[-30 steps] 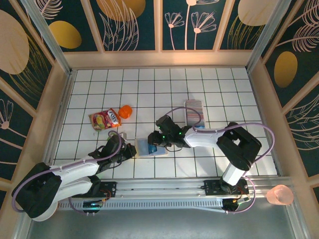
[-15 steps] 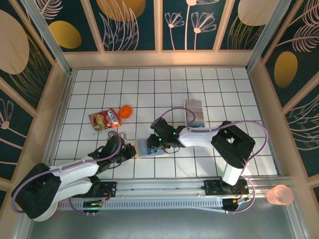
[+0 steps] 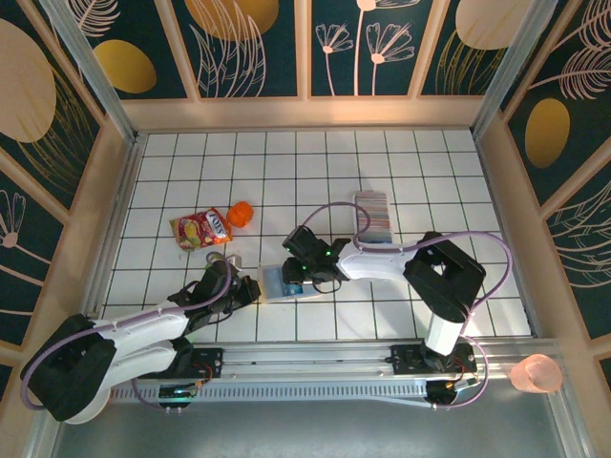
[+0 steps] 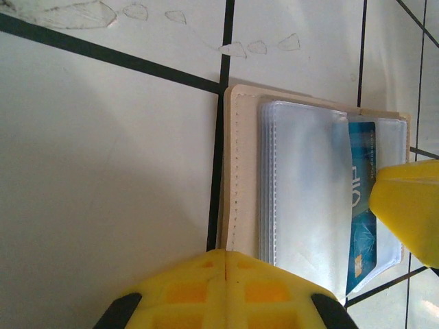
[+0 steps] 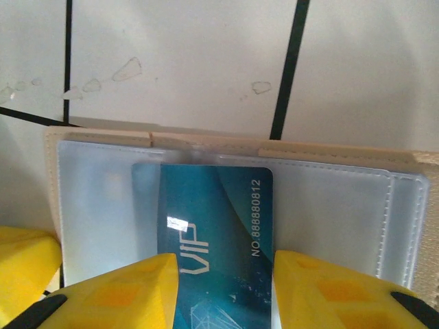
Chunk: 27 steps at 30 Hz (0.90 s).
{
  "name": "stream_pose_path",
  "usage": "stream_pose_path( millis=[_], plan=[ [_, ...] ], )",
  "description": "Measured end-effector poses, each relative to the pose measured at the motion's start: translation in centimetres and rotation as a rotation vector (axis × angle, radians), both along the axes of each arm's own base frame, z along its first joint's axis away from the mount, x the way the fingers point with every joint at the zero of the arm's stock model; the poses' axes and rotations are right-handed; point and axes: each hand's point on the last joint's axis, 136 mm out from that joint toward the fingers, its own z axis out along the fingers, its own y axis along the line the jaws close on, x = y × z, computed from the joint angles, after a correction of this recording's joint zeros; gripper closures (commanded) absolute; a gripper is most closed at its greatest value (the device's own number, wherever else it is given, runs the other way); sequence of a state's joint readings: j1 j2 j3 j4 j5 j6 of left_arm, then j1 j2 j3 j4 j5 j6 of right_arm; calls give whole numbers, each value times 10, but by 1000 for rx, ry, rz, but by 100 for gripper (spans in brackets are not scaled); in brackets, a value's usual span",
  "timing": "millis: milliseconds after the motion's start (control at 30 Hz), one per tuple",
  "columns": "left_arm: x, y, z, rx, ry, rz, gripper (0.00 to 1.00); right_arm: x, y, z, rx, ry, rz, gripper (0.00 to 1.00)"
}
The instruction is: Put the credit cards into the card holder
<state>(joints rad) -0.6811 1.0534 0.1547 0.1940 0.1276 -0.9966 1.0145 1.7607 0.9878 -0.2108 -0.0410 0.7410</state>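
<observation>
One big white tiled table (image 3: 172,172) holds everything. Two robot arms reach in over it. One beige card holder (image 3: 307,289) lies open near the middle, clear pockets facing up. One pile of credit cards (image 3: 372,215) sits well apart from it, further back. One blue VIP card (image 5: 212,212) is partly inside a clear pocket. The left claw (image 4: 226,257) is closed tight on the card holder's edge. The right claw (image 5: 226,264) has one finger on each side of the blue VIP card; I cannot tell if it squeezes.
</observation>
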Motion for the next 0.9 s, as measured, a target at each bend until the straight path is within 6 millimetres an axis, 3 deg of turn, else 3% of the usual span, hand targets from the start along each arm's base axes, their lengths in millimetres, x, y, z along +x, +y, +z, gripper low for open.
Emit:
stream_pose_path(
  millis=[133, 533, 900],
  plan=[
    [0, 0, 0, 0, -1, 0, 96, 0, -1, -1, -10, -5, 1, 64],
    [0, 0, 1, -2, -3, 0, 96, -4, 7, 3, -8, -11, 20, 66],
    [-1, 1, 1, -5, -6, 1, 97, -8, 9, 3, -6, -13, 31, 61]
  ],
)
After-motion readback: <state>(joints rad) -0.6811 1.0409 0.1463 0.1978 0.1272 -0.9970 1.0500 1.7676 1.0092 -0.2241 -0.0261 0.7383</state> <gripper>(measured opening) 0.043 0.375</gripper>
